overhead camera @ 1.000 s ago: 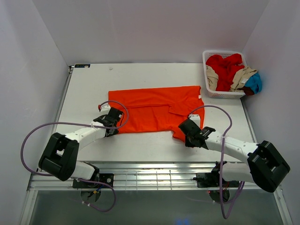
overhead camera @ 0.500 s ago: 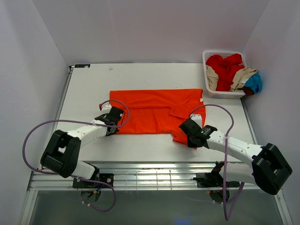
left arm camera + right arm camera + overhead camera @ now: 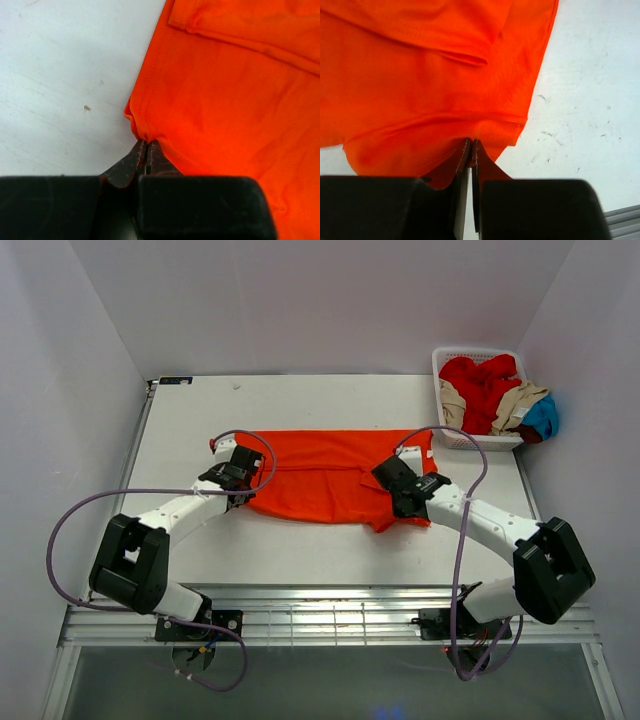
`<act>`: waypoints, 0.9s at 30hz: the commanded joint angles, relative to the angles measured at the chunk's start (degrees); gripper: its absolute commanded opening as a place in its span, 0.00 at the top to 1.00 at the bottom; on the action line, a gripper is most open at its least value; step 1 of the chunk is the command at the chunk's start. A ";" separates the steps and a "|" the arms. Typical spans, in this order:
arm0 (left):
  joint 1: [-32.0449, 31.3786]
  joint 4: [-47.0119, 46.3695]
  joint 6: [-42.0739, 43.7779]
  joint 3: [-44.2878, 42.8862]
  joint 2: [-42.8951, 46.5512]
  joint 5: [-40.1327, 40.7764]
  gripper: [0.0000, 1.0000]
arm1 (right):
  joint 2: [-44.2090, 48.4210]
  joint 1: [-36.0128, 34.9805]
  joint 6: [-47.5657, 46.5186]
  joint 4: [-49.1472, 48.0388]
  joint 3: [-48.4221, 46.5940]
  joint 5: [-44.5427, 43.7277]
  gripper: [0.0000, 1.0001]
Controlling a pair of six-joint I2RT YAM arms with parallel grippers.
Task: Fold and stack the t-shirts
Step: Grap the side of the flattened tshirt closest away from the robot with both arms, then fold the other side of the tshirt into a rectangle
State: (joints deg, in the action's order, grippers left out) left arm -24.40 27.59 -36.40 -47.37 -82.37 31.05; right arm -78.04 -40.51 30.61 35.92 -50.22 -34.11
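Orange t-shirt (image 3: 320,475) mid-frame on the counter (image 3: 190,420), lower edge pinched by left gripper (image 3: 146,150) and right gripper (image 3: 471,150), both closed.

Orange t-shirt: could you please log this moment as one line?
left end effector shut on orange t-shirt near edge | right end effector shut on same edge | other shirts in basket
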 commanded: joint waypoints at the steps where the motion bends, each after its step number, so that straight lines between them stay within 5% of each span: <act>1: 1.64 -1.58 1.95 -3.60 -1.65 0.59 0.94 | -3.07 3.06 -4.59 -1.11 -4.80 -2.98 0.92; 12: 6.82 -5.36 5.64 -10.01 -9.91 -3.54 0.95 | -14.32 11.76 -14.96 -4.46 -17.27 -1.14 0.92; 27: 9.55 -6.41 9.16 -21.61 -19.40 -6.52 0.96 | -28.30 15.02 -20.68 -5.16 -32.40 0.45 0.92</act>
State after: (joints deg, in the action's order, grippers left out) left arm -15.75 21.82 -28.42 -66.26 -100.95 25.32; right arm -105.36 -26.06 11.70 31.59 -79.05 -33.52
